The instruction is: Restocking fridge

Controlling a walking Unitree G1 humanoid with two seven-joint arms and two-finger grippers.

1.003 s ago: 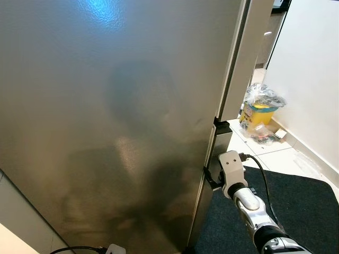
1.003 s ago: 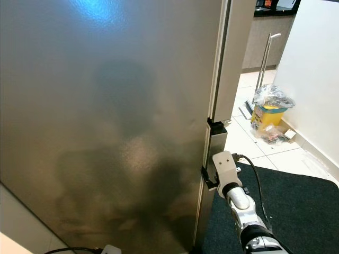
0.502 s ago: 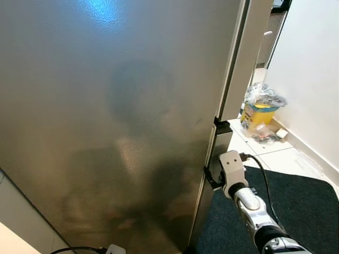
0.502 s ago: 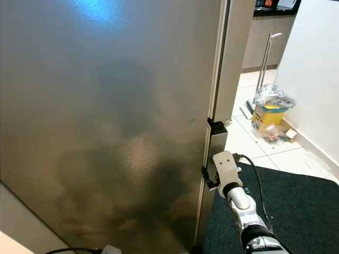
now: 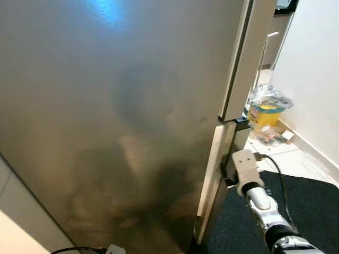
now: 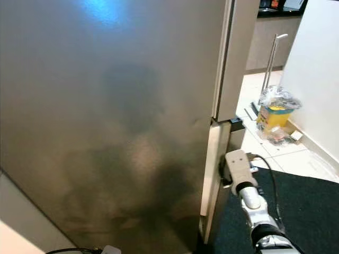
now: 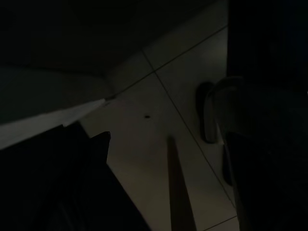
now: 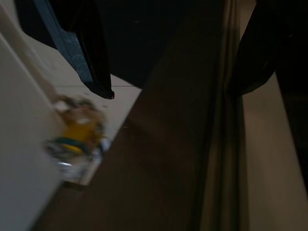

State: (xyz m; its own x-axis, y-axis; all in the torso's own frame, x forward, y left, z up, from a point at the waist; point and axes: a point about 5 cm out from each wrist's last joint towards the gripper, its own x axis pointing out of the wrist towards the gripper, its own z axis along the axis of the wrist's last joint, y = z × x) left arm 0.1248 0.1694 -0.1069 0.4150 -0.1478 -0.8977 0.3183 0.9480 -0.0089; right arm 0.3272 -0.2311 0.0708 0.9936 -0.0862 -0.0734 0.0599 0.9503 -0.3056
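A silver right arm [image 5: 265, 203] with a white boxy wrist block and black cable.

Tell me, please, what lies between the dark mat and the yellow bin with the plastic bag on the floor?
Between the dark mat and the yellow bin, the left eye view shows pale floor tiles with small litter beside the bin.

Fridge side panel on the left, right claw [image 5: 229, 172] at its lower right edge, dark mat [image 5: 307, 196] beneath the arm, bagged bin [image 5: 266, 108] behind by the wall [image 5: 312, 69]
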